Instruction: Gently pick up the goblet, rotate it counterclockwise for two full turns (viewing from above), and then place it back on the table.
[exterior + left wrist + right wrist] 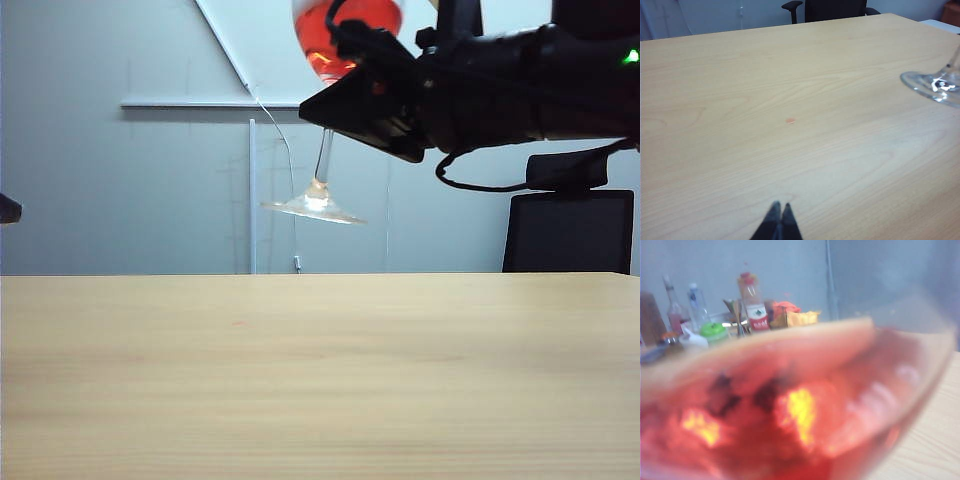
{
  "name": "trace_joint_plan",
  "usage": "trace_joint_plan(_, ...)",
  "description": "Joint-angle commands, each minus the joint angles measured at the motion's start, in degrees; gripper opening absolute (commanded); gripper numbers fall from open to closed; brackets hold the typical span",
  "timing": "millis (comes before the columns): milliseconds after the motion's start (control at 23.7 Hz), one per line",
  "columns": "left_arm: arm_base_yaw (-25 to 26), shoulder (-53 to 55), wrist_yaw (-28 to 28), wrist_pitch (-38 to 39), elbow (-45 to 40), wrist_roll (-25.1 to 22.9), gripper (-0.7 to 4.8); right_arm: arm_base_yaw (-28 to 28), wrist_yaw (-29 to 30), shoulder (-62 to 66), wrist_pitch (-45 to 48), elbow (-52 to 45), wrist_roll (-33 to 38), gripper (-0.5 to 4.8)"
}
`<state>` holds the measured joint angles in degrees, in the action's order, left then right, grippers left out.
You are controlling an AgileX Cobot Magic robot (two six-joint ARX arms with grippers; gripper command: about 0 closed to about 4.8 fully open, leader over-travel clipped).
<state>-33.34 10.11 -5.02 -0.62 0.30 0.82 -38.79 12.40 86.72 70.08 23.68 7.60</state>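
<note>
Exterior view
- Goblet (322, 150): held well above the table (320, 380), slightly tilted; red liquid seen in the bowl, which is cut off by the frame top; thin stem and round foot hang clear of the tabletop.
- Right gripper (372, 88): reaching in from the right, closed on the goblet at the base of the bowl; a black cable is looped beneath the arm.
- Surroundings: a black chair (570, 225) is seen behind the far table edge, right side; grey wall and a whiteboard frame (215, 103) behind.
- Open room: bare wood-grain tabletop across the full width beneath the glass.

Left wrist view
- Left gripper (778, 220): low over the table, fingertips pressed together, nothing held.
- Goblet foot: seen at the frame edge, apart from this gripper.
- Marks: a small reddish spot (790, 120) is noted mid-table.
- Edges: the far table edge is visible with the chair beyond.

Right wrist view
- Goblet bowl: fills the frame, blurred, red liquid inside; the gripper's fingers cannot be made out.
- Background: bottles (754, 302) and clutter (790, 315) are seen; one red-and-white label, unreadable.
</note>
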Motion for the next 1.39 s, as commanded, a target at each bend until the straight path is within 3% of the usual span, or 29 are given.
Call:
trace_joint_plan(42, -0.02, 0.02, 0.07, -0.63, 0.2, -0.37, -0.05, 0.04, -0.87, -0.46, 4.74, -0.09, 4.2, -0.09)
trace_joint_plan(295, 0.0, 0.02, 0.07, -0.66, 0.22, -0.37, -0.05, 1.51, -3.8, -0.35, 1.64, 0.07, 16.68, -0.09)
trace_joint_plan(632, 0.0, 0.02, 0.07, -0.63, 0.22, -0.37, -0.05, 4.13, -2.47, -0.09, -7.76, 1.75, 20.17, -0.09)
trace_joint_plan(842, 0.0, 0.02, 0.07, -0.63, 0.22, -0.37, -0.05, 4.2, -2.29, 0.35, -11.26, 3.48, 15.85, -0.09)
trace_joint_plan(1053, 0.0, -0.04, 0.07, -0.63, 0.22, -0.37, -0.05, 3.87, -2.21, 0.59, -24.24, 9.53, 8.81, -0.09)
trace_joint_plan(1390, 0.04, -2.21, 0.09, -0.46, 0.22, -0.37, -0.05, 3.87, -2.21, 0.59, -29.14, 14.23, 2.23, -0.09)
